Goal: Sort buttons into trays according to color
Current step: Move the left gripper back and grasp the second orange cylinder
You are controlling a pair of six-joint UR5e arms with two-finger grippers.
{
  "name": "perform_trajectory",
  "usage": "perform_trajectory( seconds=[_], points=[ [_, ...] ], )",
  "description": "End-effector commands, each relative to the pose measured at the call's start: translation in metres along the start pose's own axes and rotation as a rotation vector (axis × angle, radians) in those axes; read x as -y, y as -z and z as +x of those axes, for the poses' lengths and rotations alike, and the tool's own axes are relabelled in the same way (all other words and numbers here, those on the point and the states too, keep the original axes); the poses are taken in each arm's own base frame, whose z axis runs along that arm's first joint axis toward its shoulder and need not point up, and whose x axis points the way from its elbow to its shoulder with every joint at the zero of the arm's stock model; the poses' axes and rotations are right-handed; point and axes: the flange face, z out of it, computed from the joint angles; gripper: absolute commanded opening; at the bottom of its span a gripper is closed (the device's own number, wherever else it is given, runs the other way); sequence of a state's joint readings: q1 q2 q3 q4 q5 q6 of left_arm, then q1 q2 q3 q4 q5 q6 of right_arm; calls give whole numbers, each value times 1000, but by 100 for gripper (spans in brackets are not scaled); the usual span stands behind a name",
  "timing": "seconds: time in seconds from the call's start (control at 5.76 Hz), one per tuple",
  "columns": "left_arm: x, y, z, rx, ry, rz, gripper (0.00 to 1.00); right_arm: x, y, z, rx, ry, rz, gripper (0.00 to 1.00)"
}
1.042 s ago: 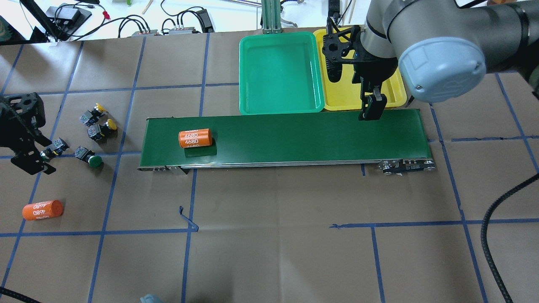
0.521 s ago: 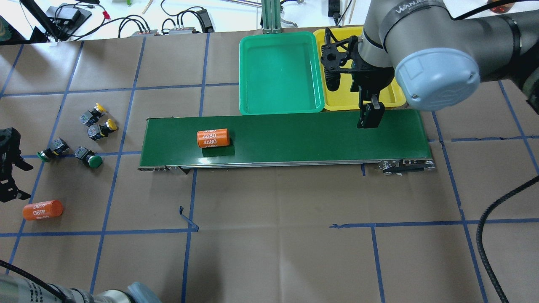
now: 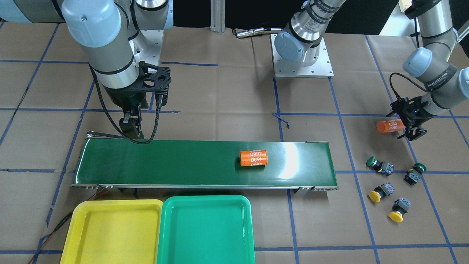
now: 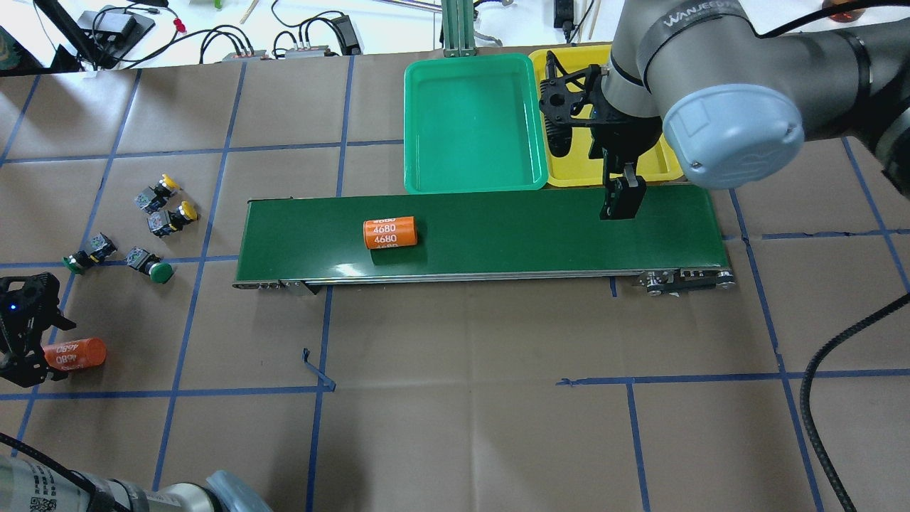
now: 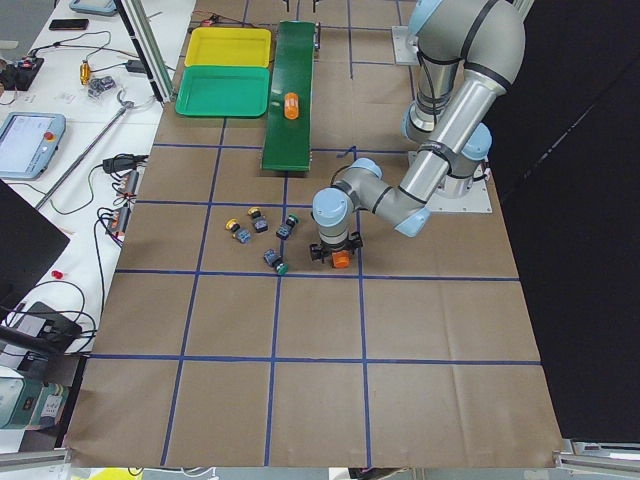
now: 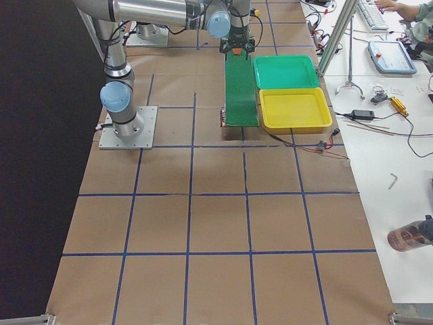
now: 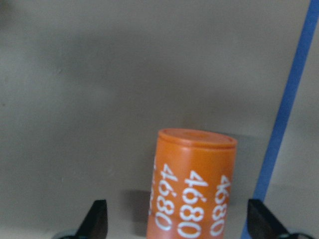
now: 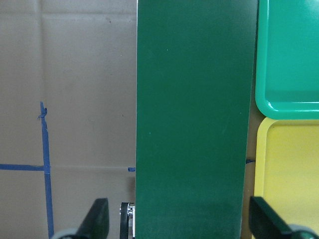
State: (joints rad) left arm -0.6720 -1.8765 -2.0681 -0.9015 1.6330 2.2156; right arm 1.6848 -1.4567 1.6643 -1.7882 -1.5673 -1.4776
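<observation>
A table covered in brown paper [image 4: 455,441] and marked off in squares by blue tape carries a long dark-green conveyor belt [image 4: 512,235] across its middle. A shallow green plastic tray [image 4: 469,128] and a shallow bright yellow plastic tray [image 3: 110,231] sit side by side along the belt's far edge, their rims just beside each other. The four push-buttons all lie on the paper beyond the belt's other end, well apart from both trays. The two yellow-capped buttons [image 4: 160,190] [image 4: 173,217] lie close together, and the two green-capped buttons [image 4: 85,256] [image 4: 149,264] lie just beside them, nearer the robot. No button is in a tray or in a gripper. An orange cylinder printed "4680" [image 4: 389,232] lies on its side on the belt, toward the end nearest the buttons. A second orange "4680" cylinder [image 4: 75,353] lies on the paper near the green-capped buttons, next to a blue tape line. The left gripper [image 7: 179,224] is low over this second cylinder, with its fingers spread wide on either side and a gap showing between each fingertip and the cylinder. The right gripper [image 8: 180,221] hangs above the belt at the end beside the yellow tray, its fingers also wide apart and holding nothing.
</observation>
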Motion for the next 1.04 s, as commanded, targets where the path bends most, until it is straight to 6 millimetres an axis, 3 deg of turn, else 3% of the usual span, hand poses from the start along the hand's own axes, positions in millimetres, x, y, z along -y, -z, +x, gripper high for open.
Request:
perform_trajectory(
  seconds=[0.0,0.17,0.35,0.52,0.69,0.87],
  points=[
    [3,-3,1,12,-22,15,73,2,0,0,-1,1,1,100],
    [6,2,0,37,-52,29,26,2,-1,0,-2,-2,1,100],
    [5,6,1,37,-35,15,0,1,0,0,-2,-4,1,100],
    [0,38,-15,67,-47,-15,0,2,0,0,-1,-1,1,100],
    [18,84,-42,29,-79,11,0,1,0,0,-2,-2,1,100],
    [75,139,-73,12,-165,1,0,1,1,0,-4,-2,1,100]
  ],
)
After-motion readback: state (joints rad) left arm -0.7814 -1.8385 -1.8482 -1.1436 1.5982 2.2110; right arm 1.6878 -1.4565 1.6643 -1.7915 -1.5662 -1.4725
